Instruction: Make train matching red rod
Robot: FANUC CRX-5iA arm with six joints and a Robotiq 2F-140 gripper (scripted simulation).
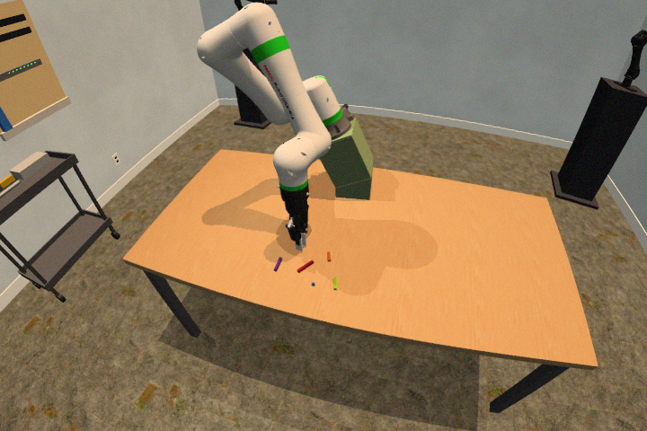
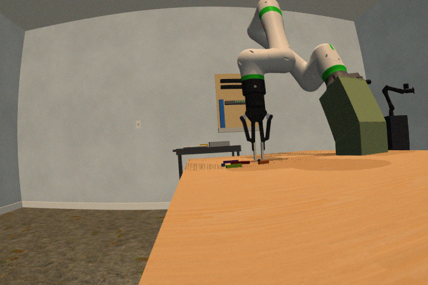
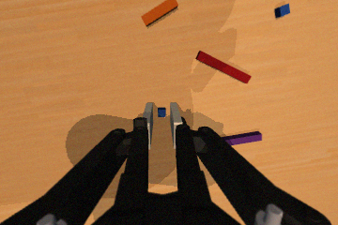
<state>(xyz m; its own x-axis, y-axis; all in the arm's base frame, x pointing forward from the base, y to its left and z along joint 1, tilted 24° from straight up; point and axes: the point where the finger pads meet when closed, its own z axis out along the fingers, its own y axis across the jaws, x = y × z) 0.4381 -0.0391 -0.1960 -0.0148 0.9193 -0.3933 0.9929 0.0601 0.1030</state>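
Top view, reading from the left: a dark utility cart stands by the wall, and then comes my wooden table. Purple rod is up first, lying flat at the left of the group, apart from the others. Next, here's my gripper, pointing down, fingers parted by a narrow gap, gripping nothing! Look through the wrist view and there's a blue rod in that gap, with wood showing on both sides of it, so neither finger is touching it. From above, my fingers hide that little one.

On to the red rod, lying at a slant between purple and orange, our measure for the train. Just past its middle, nearer the table's front edge, sits the other blue rod, on its own. Then the orange rod, flat, and furthest right the lime rod, also flat and apart from orange. Every rod lies separate, no ends meeting!
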